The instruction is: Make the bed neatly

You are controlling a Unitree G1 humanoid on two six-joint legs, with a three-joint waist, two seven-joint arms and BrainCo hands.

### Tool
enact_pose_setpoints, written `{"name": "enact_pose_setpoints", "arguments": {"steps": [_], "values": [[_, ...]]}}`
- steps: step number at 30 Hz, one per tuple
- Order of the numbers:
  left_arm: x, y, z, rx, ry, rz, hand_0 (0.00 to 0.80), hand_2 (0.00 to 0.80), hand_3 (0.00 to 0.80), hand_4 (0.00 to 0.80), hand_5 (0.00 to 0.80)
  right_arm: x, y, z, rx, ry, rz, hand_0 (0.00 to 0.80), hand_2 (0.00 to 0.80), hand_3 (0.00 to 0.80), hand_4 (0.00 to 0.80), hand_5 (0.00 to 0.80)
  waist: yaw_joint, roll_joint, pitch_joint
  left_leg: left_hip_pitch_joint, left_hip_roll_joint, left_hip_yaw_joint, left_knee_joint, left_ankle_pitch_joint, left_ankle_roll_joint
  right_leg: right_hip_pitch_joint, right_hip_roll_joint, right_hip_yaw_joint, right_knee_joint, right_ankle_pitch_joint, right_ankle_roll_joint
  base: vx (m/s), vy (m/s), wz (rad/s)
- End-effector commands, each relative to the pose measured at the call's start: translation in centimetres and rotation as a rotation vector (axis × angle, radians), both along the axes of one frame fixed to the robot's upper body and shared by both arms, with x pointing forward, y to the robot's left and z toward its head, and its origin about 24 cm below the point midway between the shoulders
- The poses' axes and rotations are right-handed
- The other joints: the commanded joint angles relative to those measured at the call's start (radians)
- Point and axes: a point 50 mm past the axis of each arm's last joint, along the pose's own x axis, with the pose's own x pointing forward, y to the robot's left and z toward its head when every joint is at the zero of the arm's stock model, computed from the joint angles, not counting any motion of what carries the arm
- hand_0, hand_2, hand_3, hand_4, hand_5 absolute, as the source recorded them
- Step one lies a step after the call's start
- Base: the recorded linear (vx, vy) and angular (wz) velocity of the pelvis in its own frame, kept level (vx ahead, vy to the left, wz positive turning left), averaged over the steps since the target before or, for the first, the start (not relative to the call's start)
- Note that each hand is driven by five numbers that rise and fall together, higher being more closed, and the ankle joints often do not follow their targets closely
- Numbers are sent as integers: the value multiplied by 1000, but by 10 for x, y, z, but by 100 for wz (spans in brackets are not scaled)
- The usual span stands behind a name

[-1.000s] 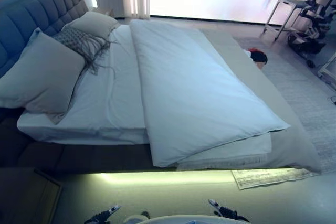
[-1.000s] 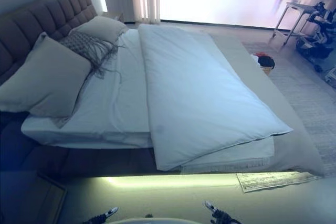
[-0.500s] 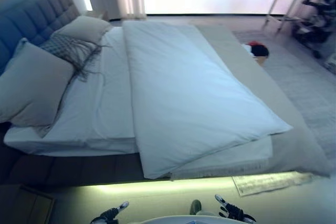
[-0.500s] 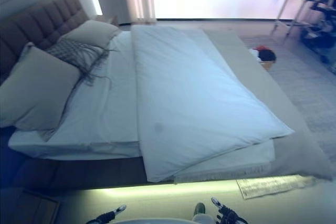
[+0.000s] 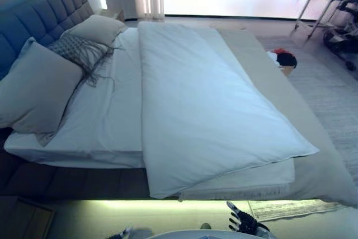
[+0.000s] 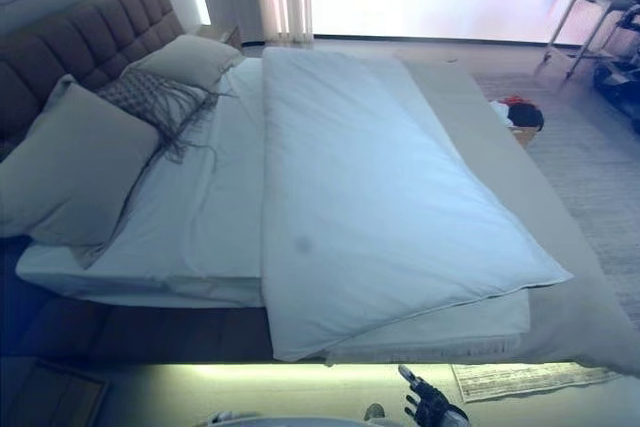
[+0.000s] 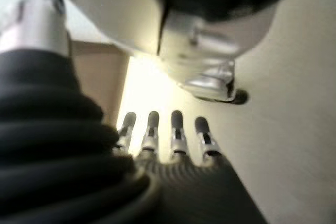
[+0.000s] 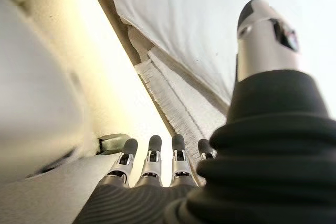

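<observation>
A white duvet lies folded across the middle of the bed, and its near corner hangs over the bed's near edge. Left of it the white sheet is bare. A big grey pillow, a fringed grey throw and a second pillow rest against the tufted headboard. A beige bedspread covers the foot end on the right. My right hand is open, low in front of the bed, with straight fingers below the duvet's edge. My left hand is open and holds nothing.
A lit strip glows under the bed frame. A patterned rug lies on the floor by the bed's near right corner. A basket with red and black items stands beyond the bed on a grey rug. A wooden nightstand is at lower left.
The camera has shifted, so the whole picture moved. My right hand has turned with its fingers raised, and my left hand has dropped to the bottom edge. The bedding has not moved.
</observation>
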Motion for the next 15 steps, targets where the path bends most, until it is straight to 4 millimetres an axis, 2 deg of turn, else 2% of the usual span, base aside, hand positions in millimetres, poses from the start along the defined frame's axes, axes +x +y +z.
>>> {"name": "enact_pose_setpoints", "arguments": {"steps": [1, 4, 7, 9, 12, 15], "values": [[14, -5, 1, -1, -18, -78, 0, 0, 0, 0, 0, 54, 2, 18, 22, -183, -49, 0, 0, 0, 0, 0, 0, -16, 47, 34, -41, 9, -178, 88, 57, 18, -40, 13, 69, -78, 63, 70, 99, -70], [26, 7, 5, 36, -37, -77, 0, 0, 0, 0, 0, 60, 0, 21, 46, -211, -101, 0, 0, 0, 0, 0, 1, -7, 51, 60, -45, 6, -222, 80, 60, -16, -57, 8, 97, -78, 78, 49, 42, -33], [27, 16, 7, 73, -27, -94, 0, 0, 0, 0, 0, 63, -3, 23, 36, -235, -147, 0, 0, 0, 0, 0, 8, -7, 58, 60, -53, -2, -218, 69, 65, -29, -74, 10, 96, -66, 97, 61, -10, 43], [30, 22, 10, 93, -29, -106, 0, 0, 0, 0, 0, 70, -5, 26, 8, -242, -120, 0, 0, 0, 0, 0, 9, -7, 69, 39, -50, 2, -199, 64, 64, -39, -80, 13, 97, -65, 101, 2, -25, 27], [47, 25, 15, 103, -74, -132, 0, 0, 0, 0, 0, 83, -10, 34, -33, -281, -79, 0, 0, 0, 0, 0, 4, -4, 105, -15, -44, 4, -163, 65, 56, -65, -85, 28, 94, -61, 101, -73, -39, 8], [68, 26, 21, 95, -137, -145, 0, 0, 0, 0, 0, 101, -20, 47, -92, -352, -111, 0, 0, 0, 0, 0, -3, 5, 150, -75, -40, 3, -140, 69, 52, -106, -91, 42, 102, -63, 98, -147, -54, 10]]}}
